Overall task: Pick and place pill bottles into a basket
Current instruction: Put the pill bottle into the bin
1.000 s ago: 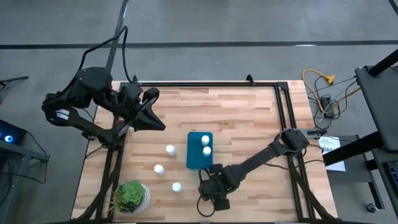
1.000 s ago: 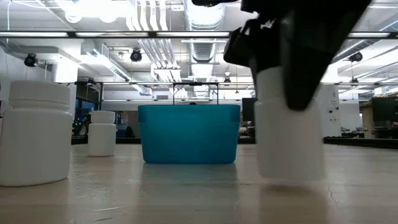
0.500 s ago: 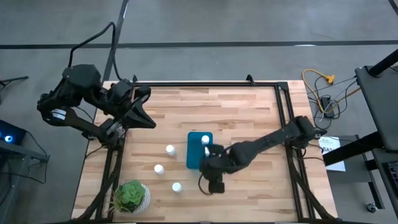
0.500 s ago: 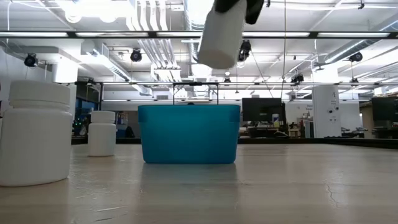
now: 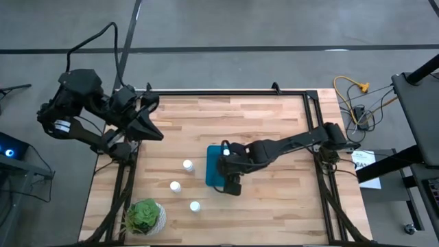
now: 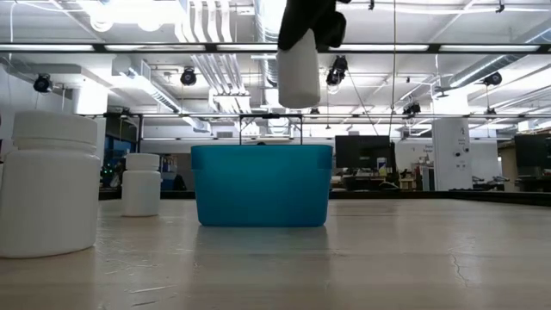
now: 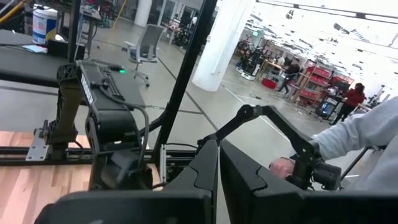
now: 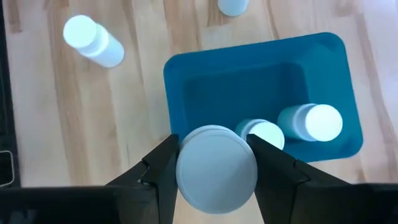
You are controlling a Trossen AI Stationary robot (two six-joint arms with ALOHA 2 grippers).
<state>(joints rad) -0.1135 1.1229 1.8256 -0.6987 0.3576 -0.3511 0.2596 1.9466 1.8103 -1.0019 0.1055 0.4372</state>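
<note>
A: Item one, the carried pill bottle [image 8: 216,169]. Location?

B: Lower centre of the right wrist view, white cap up, clamped between the right claw [image 8: 214,169] fingers. In the low view the same bottle [image 6: 299,76] hangs top centre, above the basket [image 6: 262,184] and clear of its rim.

A: Item two, the basket.

B: Teal bin, centre of the high view [image 5: 214,180], standing on the surface [image 5: 260,123]. The right wrist view shows two bottles inside, one [image 8: 317,122] toward the right wall, one [image 8: 263,132] just beside it and partly hidden by the carried cap. The left half of the bin is bare.

A: Loose stock?

B: Three bottles on the surface left of the basket in the high view: [image 5: 187,165], [image 5: 175,185], [image 5: 195,206]. A potted plant [image 5: 145,215] sits at lower left.

A: Other arm?

B: The left claw [image 7: 219,163] waits at upper left of the high view, over the left part of the surface, fingers together. A person's hand [image 7: 283,168] shows in the room beyond.

A: Step in hand?

B: Judged as delivery of the third bottle, roughly halfway through the six. The next move calls for lowering over the bare part of the bin, avoiding the two caps, then parting the fingers.
</note>
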